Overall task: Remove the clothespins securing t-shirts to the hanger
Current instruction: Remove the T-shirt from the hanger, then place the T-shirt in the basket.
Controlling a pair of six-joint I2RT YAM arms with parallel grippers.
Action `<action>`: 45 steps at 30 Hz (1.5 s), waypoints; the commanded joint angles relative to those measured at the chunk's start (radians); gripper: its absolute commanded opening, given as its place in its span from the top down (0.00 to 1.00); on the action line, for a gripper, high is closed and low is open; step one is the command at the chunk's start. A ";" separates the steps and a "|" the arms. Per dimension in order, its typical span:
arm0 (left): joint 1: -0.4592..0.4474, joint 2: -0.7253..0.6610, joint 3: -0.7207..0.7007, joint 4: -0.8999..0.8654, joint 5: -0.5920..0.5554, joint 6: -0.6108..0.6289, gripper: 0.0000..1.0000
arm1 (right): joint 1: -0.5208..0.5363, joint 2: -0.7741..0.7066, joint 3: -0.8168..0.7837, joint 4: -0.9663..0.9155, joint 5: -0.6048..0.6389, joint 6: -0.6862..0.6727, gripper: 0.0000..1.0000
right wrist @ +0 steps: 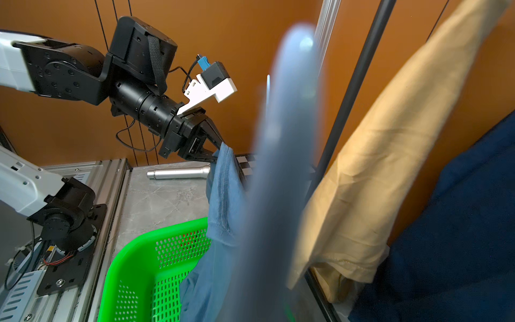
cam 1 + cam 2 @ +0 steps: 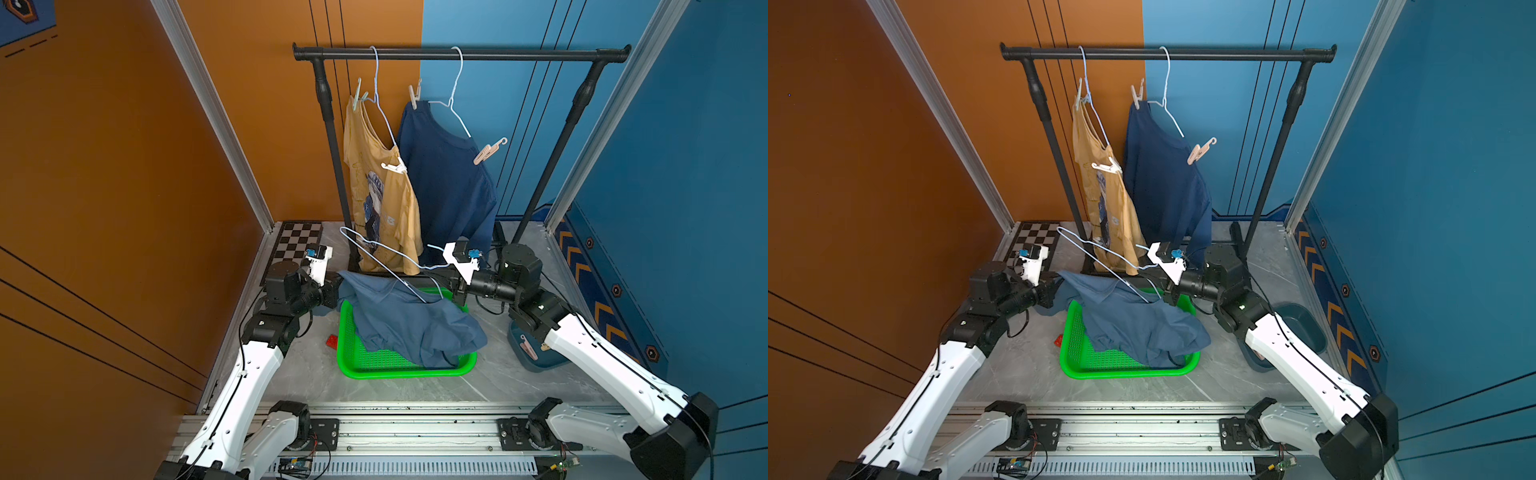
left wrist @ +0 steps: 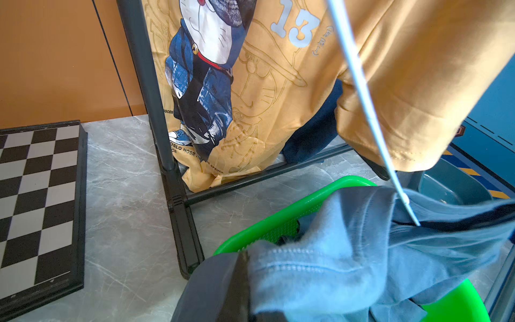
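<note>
- Left gripper (image 1: 220, 146) is clamped shut on an edge of the light blue shirt (image 2: 407, 324), seen from the right wrist view.
- Right gripper (image 2: 438, 279) is closed on the wire of the loose hanger (image 3: 362, 83). The wire fills the right wrist view as a blur, so the exact contact is unclear.
- Likely reason: one arm pins the cloth and the other holds the hanger, so the two can be pulled apart.
- The hold is over the green basket (image 2: 399, 372), so the shirt should drop in. It is already draped into the basket and spills over the rim.
- No pins are visible on that shirt.
- The hanger's far arm is tucked inside the shirt.
- The blue bin (image 2: 548, 365) by the right arm has at least one pink clothespin (image 2: 528, 350) in it; the arm hides the rest.
- Not yet removed, on the rack (image 2: 457, 54):
  - Yellow shirt (image 2: 386, 208): a green pin (image 2: 356, 96) and a white pin (image 2: 395, 167).
  - Navy shirt (image 2: 449, 187): a cream pin (image 2: 415, 93) and a hooked pink pin (image 2: 490, 150).
- Risk: the hanger could snag the cloth and drag it out of the basket.
</note>
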 commanded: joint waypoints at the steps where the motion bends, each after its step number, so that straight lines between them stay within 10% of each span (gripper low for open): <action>1: -0.020 -0.023 0.010 -0.007 -0.036 -0.010 1.00 | 0.040 0.042 0.066 0.152 0.086 0.009 1.00; 17: -0.208 -0.068 0.003 -0.008 -0.124 -0.042 1.00 | 0.093 0.207 0.206 0.372 0.147 0.091 1.00; 31: -0.645 0.120 0.093 0.221 -0.269 -0.150 1.00 | -0.008 0.036 0.100 0.328 0.206 0.073 1.00; 45: -0.566 0.187 -0.010 -0.051 -0.431 -0.079 1.00 | -0.048 -0.059 0.032 0.240 0.152 0.073 1.00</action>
